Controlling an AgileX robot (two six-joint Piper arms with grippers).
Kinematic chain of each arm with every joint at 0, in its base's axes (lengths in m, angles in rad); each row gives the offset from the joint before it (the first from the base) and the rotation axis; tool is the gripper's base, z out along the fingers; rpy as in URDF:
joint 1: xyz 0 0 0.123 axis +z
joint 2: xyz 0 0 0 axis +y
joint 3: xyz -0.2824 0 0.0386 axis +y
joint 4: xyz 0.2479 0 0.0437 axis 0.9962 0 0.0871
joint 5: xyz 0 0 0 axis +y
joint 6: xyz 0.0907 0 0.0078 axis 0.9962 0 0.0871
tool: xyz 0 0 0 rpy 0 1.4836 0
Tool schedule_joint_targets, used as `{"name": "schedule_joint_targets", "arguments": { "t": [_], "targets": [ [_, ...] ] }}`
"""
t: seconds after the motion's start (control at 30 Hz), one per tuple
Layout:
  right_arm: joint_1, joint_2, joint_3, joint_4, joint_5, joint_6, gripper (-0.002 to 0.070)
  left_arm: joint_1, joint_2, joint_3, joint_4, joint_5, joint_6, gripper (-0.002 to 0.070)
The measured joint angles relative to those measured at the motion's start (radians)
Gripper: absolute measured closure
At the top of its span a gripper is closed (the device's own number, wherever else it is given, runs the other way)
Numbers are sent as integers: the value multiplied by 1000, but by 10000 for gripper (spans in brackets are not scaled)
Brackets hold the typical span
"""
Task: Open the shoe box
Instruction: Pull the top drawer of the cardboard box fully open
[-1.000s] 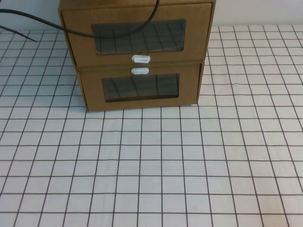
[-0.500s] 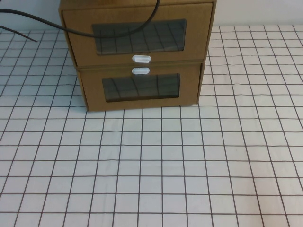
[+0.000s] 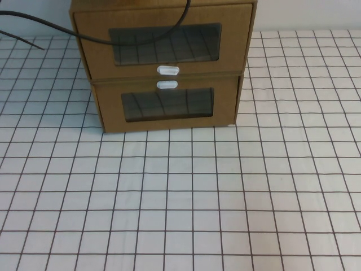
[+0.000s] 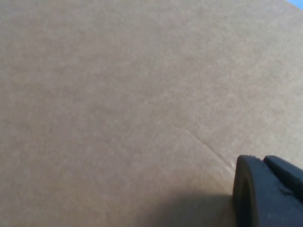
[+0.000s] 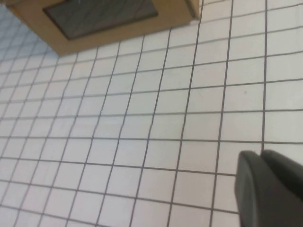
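- Shoe box [image 3: 96,68]: a brown cardboard unit of two stacked tiers, standing at the far middle of the counter [image 3: 180,197], a little to the left of centre.
- Both tiers look closed. The upper front [image 3: 90,34] sits slightly wider than the lower front [image 3: 110,110].
- Each front has a dark, see-through panel: the upper window [image 3: 192,45] and the lower window [image 3: 167,104]. The counter's grid lines show in both.
- A small white oval tab sits on each front: the upper pull [image 3: 168,70] along its bottom edge and the lower pull [image 3: 167,84] along its top edge, one just above the other.
- The cardboard is plain brown on every face that shows.
- A black cable [image 3: 141,38] curves across the upper window and runs off to the left.
- The counter is covered in white cloth ruled with a dark square grid.
- The left hand [image 4: 263,165] is out of the high view. In its wrist view it sits close against a plain cardboard face with a faint crease. Its two dark tips are pressed together, pinching nothing.
- The right hand [image 5: 263,163] is also out of the high view. It hangs over the gridded counter in front of the box, well apart from it. It is pressed together and empty.
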Motion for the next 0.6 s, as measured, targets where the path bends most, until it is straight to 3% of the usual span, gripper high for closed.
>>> {"name": "schedule_joint_targets", "arguments": {
  "t": [0.33,0.6],
  "targets": [
    [51,420,-284,-12,44,-170,689,0,0,0,0,4,0,677],
    [365,717,-576,-211,12,-72,689,0,0,-2,-2,19,0,677]
  ]
}}
